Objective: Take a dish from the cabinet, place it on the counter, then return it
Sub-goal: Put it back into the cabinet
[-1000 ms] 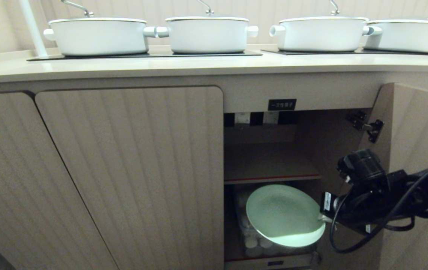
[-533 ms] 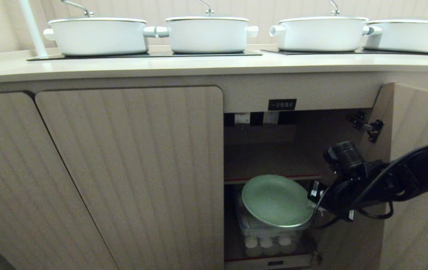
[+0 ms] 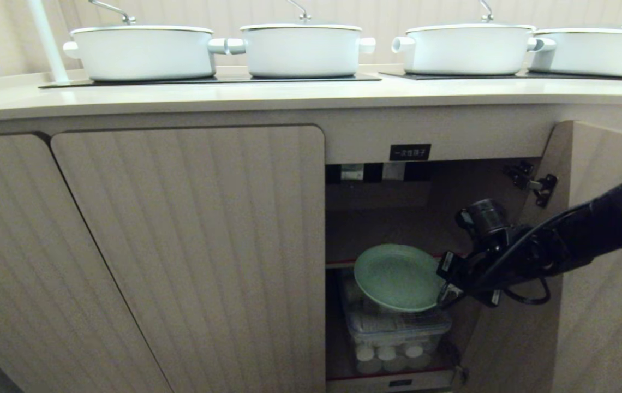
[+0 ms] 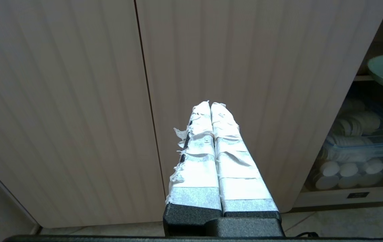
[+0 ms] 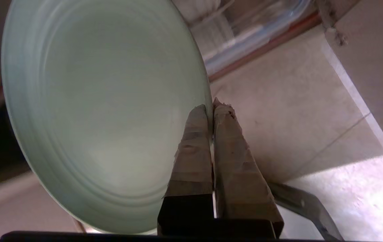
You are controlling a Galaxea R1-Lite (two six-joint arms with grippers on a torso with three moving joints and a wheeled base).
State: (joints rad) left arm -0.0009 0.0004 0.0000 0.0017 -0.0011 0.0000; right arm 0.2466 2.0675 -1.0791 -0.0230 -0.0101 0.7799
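Beige ribbed doors fill the left of my head view, both shut, and my left gripper [image 4: 211, 107] hangs parked in front of them with its taped fingers pressed together on nothing. Along the counter [image 3: 180, 98] above, four white pots [image 3: 142, 52] stand in a row on the black hob panels [image 3: 207, 80] near the rear lip; the front edge of the counter is bare. Further right, under the small black label [image 3: 410, 152], the cabinet [image 3: 387, 218] stands open, its door [image 3: 605, 245] swung out to the right. The dish [image 3: 398, 275], pale mint green, sits in that opening at about the level of the inner shelf's front edge [image 3: 344, 264], tilted with its face towards me, and above a clear lidded box [image 3: 395, 327] of small white rounds on the cabinet floor. It rests on nothing: my right gripper [image 3: 444, 292] pinches its right rim, one taped finger [image 5: 191, 151] on the face and the other behind, seen clearly from the right wrist. Whether this is the taking out or the putting back, I cannot tell from what I see; the dish is in the mouth of the cabinet either way. If I am lifting it out, the next move calls for drawing it clear of the shelf edge and the door hinge [image 3: 532, 184], then raising it past the counter's front edge while levelling it. If returning it, I need to flatten it over the shelf before letting go. A rim grip on a smooth plate could slip, so I judge slowness wise.
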